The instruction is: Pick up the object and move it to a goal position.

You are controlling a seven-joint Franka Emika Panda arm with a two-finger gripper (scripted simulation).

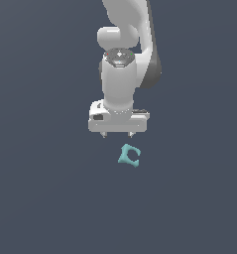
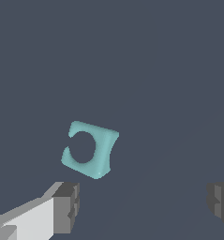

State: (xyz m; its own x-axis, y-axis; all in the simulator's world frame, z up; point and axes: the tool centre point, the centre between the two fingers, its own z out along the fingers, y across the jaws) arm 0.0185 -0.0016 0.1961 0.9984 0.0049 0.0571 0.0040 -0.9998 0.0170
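Observation:
The object point(image 1: 129, 155) is a small teal piece with pointed corners and a C-shaped notch, lying on the dark grey floor. In the exterior view it lies just in front of and slightly to the exterior view's right of my white gripper point(image 1: 117, 134). The gripper hangs above the floor with its two short fingers spread apart and nothing between them. In the wrist view the object point(image 2: 91, 149) lies ahead of the open gripper point(image 2: 144, 206), nearer to one grey fingertip point(image 2: 66, 206) than to the other point(image 2: 220, 204). It is apart from both.
The white arm point(image 1: 125, 54) rises behind the gripper at the top of the exterior view. Only the plain dark grey floor point(image 1: 45, 198) surrounds the object.

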